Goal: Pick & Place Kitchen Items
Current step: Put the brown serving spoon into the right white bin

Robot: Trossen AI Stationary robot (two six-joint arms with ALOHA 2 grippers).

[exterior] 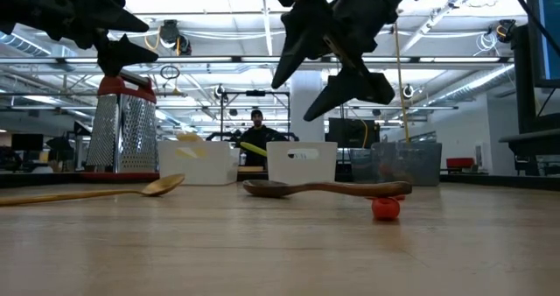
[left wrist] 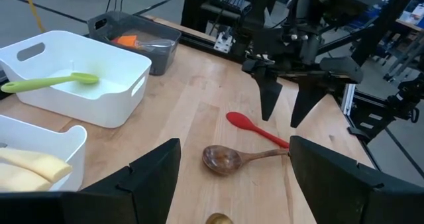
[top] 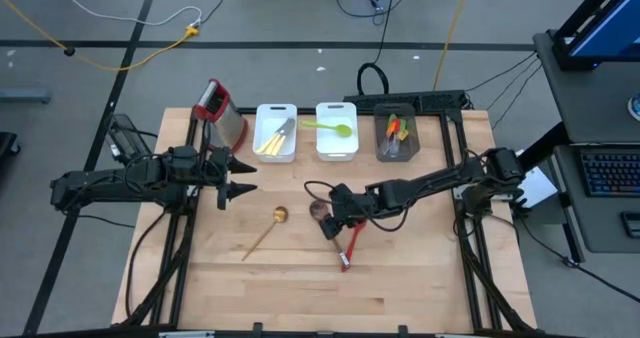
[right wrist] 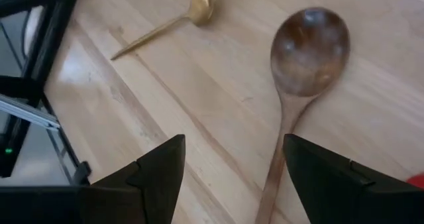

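Note:
A dark wooden spoon lies on the table, its handle crossing over a red spoon. Above the dark spoon's handle my right gripper hangs open, tilted down, touching nothing. A gold metal spoon lies flat to the left of them. At the table's left my left gripper waits open, raised and nearly level. A lime-green spoon lies in a white bin.
Along the far side stand a steel grater with a red handle, a white bin with pale utensils, the white bin with the green spoon, and a grey bin holding orange and green utensils. Bare wood lies toward the near edge.

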